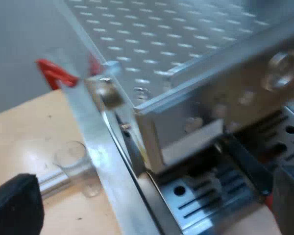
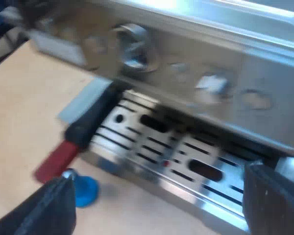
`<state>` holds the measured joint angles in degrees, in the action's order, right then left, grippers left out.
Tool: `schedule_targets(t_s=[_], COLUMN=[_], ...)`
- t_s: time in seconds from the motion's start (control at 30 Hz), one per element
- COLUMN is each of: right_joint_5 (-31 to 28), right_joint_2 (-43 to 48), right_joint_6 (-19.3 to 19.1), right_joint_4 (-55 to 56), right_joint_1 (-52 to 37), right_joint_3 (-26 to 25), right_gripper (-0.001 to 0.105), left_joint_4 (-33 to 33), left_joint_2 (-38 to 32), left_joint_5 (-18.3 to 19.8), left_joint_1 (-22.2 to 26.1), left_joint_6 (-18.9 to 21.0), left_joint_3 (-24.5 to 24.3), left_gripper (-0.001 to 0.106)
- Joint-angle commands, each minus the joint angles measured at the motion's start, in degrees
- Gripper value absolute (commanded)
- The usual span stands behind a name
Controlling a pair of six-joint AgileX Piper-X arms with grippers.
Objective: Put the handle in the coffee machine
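Observation:
The espresso machine (image 2: 196,63) faces my right gripper (image 2: 157,215), whose fingers stand open and wide apart with nothing between them, close to the drip tray (image 2: 186,161). The holder's dark handle (image 2: 95,120) sticks out from under the machine's front panel above the tray, and its red end (image 2: 54,161) points out over the table. In the left wrist view I look down on the machine's dimpled top (image 1: 176,34) and its front; the dark handle (image 1: 247,164) shows under the panel. My left gripper (image 1: 152,210) is open beside the machine's corner, holding nothing.
A blue tamper (image 2: 83,190) stands on the wooden table (image 2: 24,107) just under the handle's red end. A clear measuring glass (image 1: 74,157) sits on the table beside the machine's side. A red object (image 1: 54,73) shows beyond the machine's corner.

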<state>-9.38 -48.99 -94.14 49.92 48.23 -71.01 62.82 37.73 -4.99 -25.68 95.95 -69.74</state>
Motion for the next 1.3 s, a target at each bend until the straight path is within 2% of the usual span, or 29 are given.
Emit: schedule_targets(t_s=[0.03, 0.17, 0.3, 0.47, 0.67, 0.8, 0.9, 1.13, 1.3], right_joint_5=[1.08, 3.41, 6.29, 11.39, 12.32, 12.86, 12.86, 12.86, 12.86], right_joint_2=[0.58, 0.58, 0.58, 0.58, 1.77, 4.87, 7.45, 18.50, 27.66], right_joint_6=[-0.53, -0.87, -2.29, -5.15, -7.87, -12.06, -13.49, -14.13, -14.13], right_joint_4=[2.51, 4.95, 6.87, 6.89, 7.03, 7.66, 8.36, 7.80, 7.80], right_joint_1=[-5.22, -13.17, -21.61, -32.02, -43.59, -48.18, -49.20, -49.22, -49.22], right_joint_3=[-1.23, -1.22, -1.22, -1.22, -1.02, 0.71, 1.83, 7.73, 13.22], right_gripper=[0.071, 0.071, 0.071, 0.071, 0.071, 0.071, 0.071, 0.071, 0.071], left_joint_4=[-0.17, -0.01, -0.02, 1.33, 3.12, 3.12, 3.12, 3.12, 3.12], left_joint_2=[-0.21, -0.21, -0.21, -0.21, -0.51, -0.51, -1.03, -9.52, -20.71], left_joint_5=[3.33, 8.33, 8.70, 8.70, 8.58, 8.19, 8.19, 8.19, 8.19], left_joint_1=[7.54, 17.32, 21.83, 21.88, 21.88, 21.88, 21.88, 21.88, 21.88], left_joint_6=[-1.83, -4.58, -4.54, -4.54, -3.93, -3.90, -3.90, -2.80, -2.80], left_joint_3=[-1.16, -1.28, -1.28, -1.28, -1.28, -0.89, -0.06, 6.66, 13.33], left_gripper=[0.097, 0.097, 0.097, 0.097, 0.097, 0.097, 0.097, 0.097, 0.097])
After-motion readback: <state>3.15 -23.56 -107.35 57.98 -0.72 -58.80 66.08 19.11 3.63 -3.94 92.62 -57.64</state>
